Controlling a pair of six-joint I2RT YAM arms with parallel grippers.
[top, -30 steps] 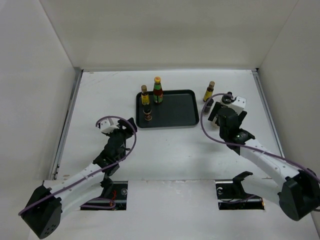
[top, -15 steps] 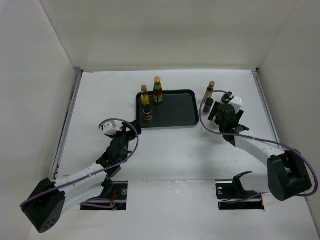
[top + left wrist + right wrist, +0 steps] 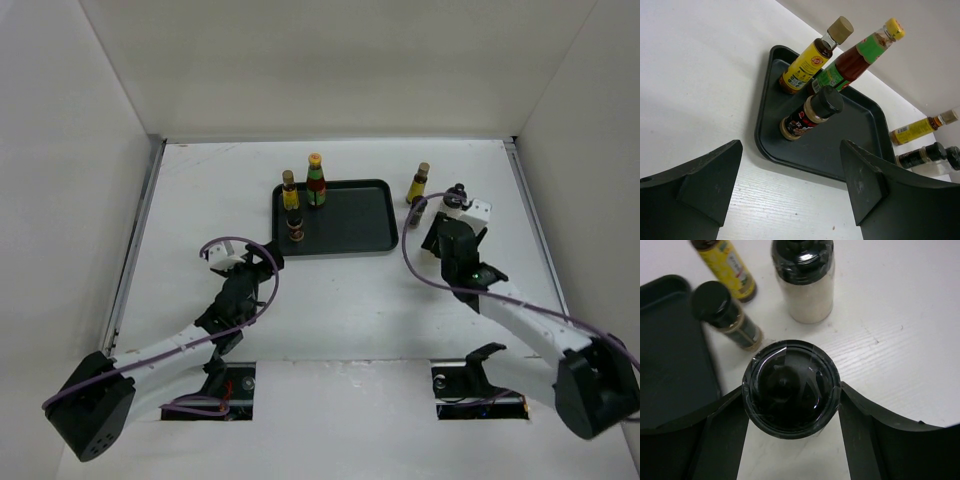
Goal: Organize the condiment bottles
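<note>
Where the right end effector (image 3: 790, 396) is shown by its own wrist camera, a black-lidded jar (image 3: 788, 380) is gripped between its two fingers. The lid's outline is met by their inner edges on either side, and the jar's body is hidden beneath the lid. This jar is stood on the white surface (image 3: 900, 340), just right of the black tray (image 3: 665, 355).

Three more bottles are crowded just beyond it. A pale jar (image 3: 809, 297) with a black cap is placed farthest right. A small dark bottle (image 3: 727, 315) with a black cap is set beside the tray's edge. A yellow-labelled bottle (image 3: 732, 267) is cut off by the top of the frame. In the overhead view this cluster is only partly covered by the right arm, and all three bottles can be made out there.

The left end effector (image 3: 790, 167) is held wide open above the surface, short of the tray's near left corner, with nothing between its fingers. Three bottles are stood upright in the left part of the tray. A brown-capped yellow bottle (image 3: 807, 62) is placed at the far left corner, and a green-and-red bottle (image 3: 855, 59) with a yellow cap is just beside it. A black-capped spice bottle (image 3: 810, 112) is set nearer the arm. Its label is too small to be read.
</note>
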